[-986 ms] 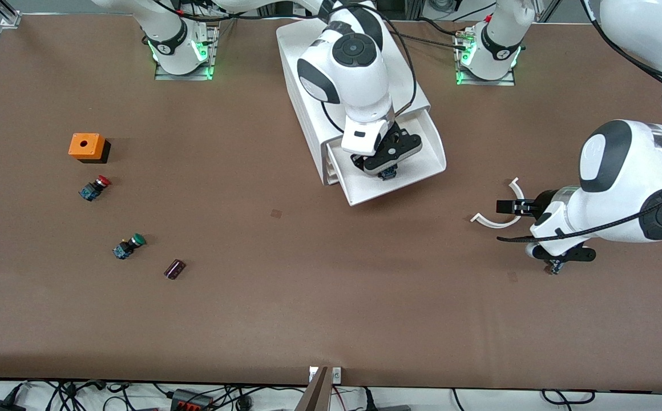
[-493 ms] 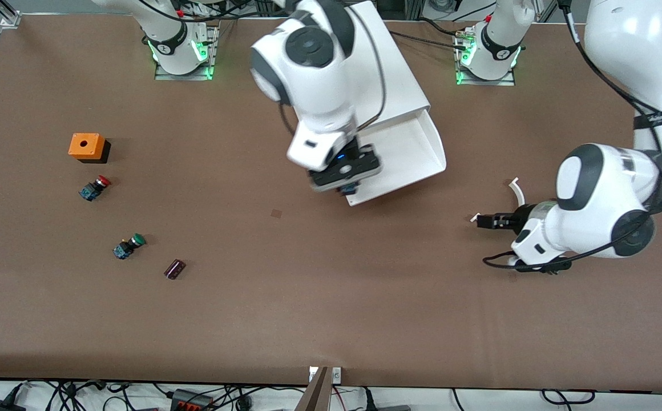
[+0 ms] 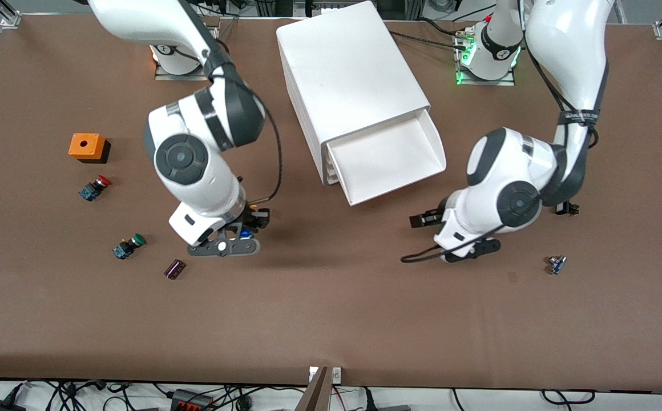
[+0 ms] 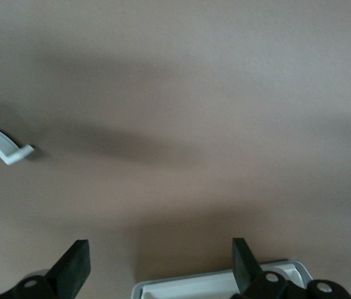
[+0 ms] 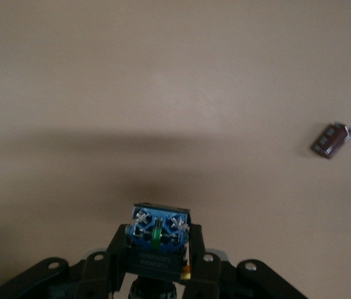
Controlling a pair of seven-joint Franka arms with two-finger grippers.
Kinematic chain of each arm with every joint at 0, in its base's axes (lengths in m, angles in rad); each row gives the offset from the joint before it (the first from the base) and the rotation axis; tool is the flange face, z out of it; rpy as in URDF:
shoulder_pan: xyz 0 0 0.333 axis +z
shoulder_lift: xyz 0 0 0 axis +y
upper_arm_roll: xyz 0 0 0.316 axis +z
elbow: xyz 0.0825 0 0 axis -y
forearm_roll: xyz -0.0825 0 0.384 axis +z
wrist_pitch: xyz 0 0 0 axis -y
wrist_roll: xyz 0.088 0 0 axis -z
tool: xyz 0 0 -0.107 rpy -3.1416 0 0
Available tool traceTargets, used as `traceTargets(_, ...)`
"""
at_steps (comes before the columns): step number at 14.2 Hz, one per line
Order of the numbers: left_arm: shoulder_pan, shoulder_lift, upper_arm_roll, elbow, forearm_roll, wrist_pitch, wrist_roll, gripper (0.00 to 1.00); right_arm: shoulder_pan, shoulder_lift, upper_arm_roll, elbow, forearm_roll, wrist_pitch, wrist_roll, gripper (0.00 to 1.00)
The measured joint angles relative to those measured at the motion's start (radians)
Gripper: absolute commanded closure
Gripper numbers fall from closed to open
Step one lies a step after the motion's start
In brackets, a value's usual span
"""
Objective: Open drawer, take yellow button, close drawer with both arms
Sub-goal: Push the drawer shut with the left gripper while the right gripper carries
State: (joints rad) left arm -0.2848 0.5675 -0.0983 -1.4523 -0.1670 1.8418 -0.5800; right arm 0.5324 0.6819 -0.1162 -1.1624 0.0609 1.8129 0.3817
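brown table (image 3: 331, 319) holds red-capped button (image 3: 94, 188), green-capped button (image 3: 128, 246), orange box (image 3: 87, 146).

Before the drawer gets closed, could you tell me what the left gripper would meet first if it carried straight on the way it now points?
Judging by its wrist view, the left gripper points down at bare table and would likely meet that first; the open drawer lies just beside its line.

Brown table (image 3: 331, 319), matte surface. White cabinet (image 3: 348, 74) is set on it between the arm bases, top drawer (image 3: 388, 160) pulled out. Toward the right arm's end: orange box (image 3: 87, 146); red-capped button (image 3: 95, 188) nearer the front camera; then green-capped button (image 3: 128, 246); small dark block (image 3: 174, 269) beside it. Toward the left arm's end, a small part (image 3: 556, 265) is seen.
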Motion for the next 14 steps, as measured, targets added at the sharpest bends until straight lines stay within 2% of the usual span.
traceTargets(5,-0.001,-0.097,-0.058,-0.159,-0.002,0.070,-0.033,0.00,-0.049,0.007,-0.001,-0.152,0.000,0.041,-0.101,0.94)
traceTargets(11,0.000,-0.164,-0.124,-0.275,-0.004,0.102,-0.122,0.01,-0.150,-0.041,-0.001,-0.355,0.000,0.189,-0.352,0.93)
traceTargets(14,0.005,-0.190,-0.158,-0.324,-0.042,0.108,-0.162,0.01,-0.173,-0.080,-0.001,-0.478,0.000,0.297,-0.428,0.93)
